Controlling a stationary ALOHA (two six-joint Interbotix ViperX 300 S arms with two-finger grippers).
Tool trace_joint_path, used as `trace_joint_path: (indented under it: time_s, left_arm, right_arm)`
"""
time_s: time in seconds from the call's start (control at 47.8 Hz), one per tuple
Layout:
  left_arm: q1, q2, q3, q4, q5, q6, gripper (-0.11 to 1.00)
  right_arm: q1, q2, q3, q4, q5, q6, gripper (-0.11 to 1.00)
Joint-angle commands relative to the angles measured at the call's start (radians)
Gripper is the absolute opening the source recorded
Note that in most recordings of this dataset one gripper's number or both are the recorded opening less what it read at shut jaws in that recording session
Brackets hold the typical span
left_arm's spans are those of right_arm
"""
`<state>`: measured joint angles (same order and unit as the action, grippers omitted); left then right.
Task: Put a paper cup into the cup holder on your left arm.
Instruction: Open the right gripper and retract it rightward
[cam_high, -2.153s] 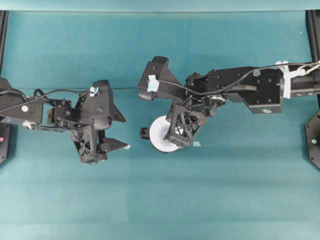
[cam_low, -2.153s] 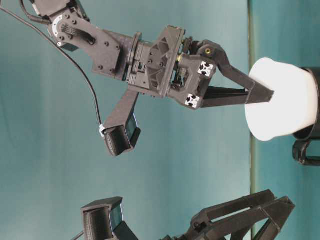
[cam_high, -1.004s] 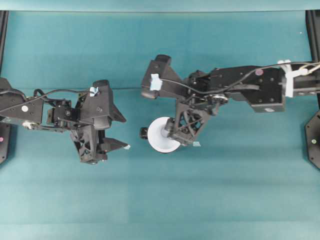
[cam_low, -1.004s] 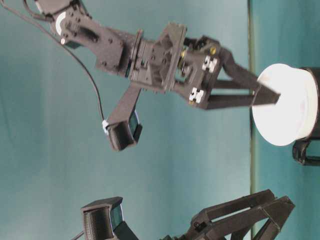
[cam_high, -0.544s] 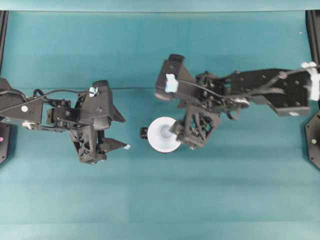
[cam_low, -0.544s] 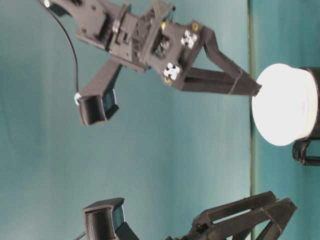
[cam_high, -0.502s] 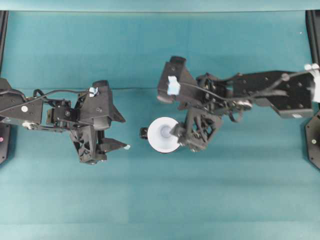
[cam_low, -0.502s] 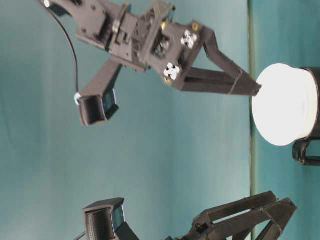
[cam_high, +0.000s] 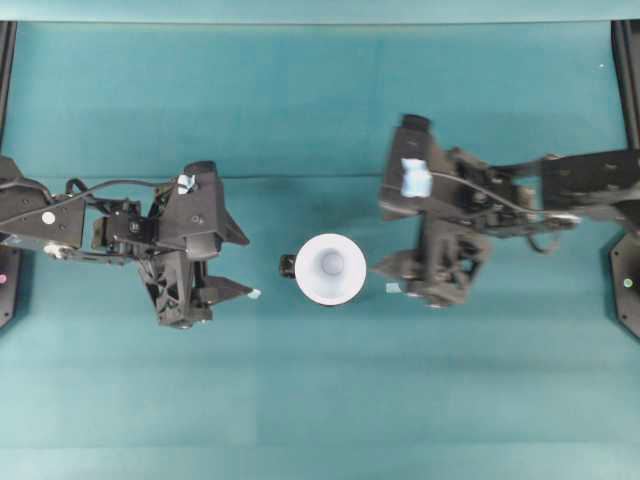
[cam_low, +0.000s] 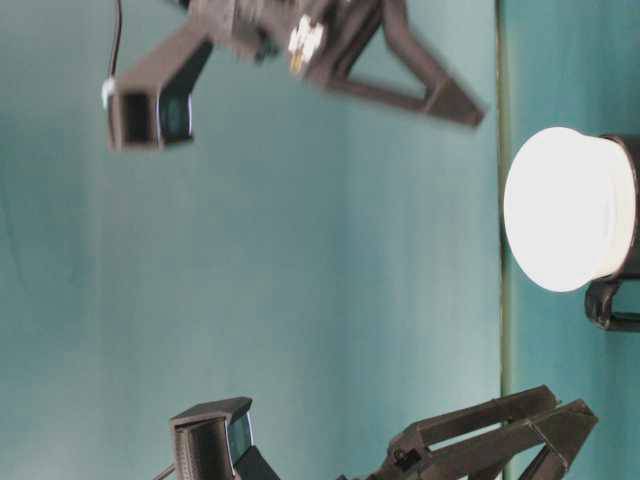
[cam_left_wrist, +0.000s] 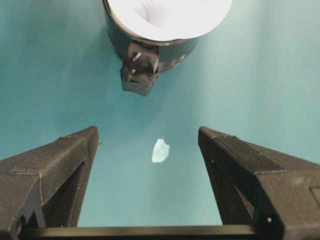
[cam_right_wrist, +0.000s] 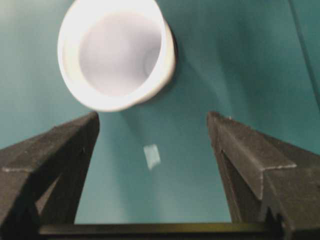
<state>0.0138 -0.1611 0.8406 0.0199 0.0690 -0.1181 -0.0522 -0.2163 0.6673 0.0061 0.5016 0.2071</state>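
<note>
The white paper cup (cam_high: 330, 268) sits upright inside the glossy black cup holder (cam_left_wrist: 150, 47), which stands on the teal table between the two arms. The holder's knob (cam_high: 287, 266) points toward my left gripper (cam_high: 245, 265), which is open and empty a short way to the left of it. My right gripper (cam_high: 385, 272) is open and empty just right of the cup, apart from it. The right wrist view looks down into the cup (cam_right_wrist: 117, 52) beyond the spread right gripper (cam_right_wrist: 153, 117). At table level the cup (cam_low: 565, 208) bulges out of the holder (cam_low: 630, 200).
Small pale tape scraps lie on the cloth, one in front of each gripper (cam_left_wrist: 160, 150) (cam_right_wrist: 151, 156). Black frame posts (cam_high: 6, 60) (cam_high: 628, 60) stand at the table's far corners. A seam (cam_high: 300, 177) crosses the cloth behind the arms.
My right gripper has pulled back to the right and lifted away from the cup, which stays in the holder. The left arm has not moved.
</note>
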Motion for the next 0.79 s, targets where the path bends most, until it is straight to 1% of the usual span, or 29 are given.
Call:
trace_joint_path:
  time_s: [0.0, 0.146, 0.293, 0.774]
  left_arm:
    - [0.0, -0.002, -0.009, 0.002, -0.008, 0.0, 0.85]
    - [0.0, -0.002, -0.008, 0.002, -0.009, -0.002, 0.85]
    - [0.0, -0.002, -0.009, 0.002, -0.008, -0.003, 0.85]
    - [0.0, 0.002, -0.008, 0.002, -0.008, -0.003, 0.85]
  right_arm:
    - [0.003, -0.06, 0.037, -0.002, -0.014, -0.009, 0.88]
    - [0.012, -0.11, 0.094, -0.002, -0.031, -0.011, 0.88]
    - [0.021, -0.143, 0.13, -0.002, -0.044, -0.011, 0.88]
    - [0.023, -0.146, 0.144, -0.002, -0.046, -0.011, 0.88]
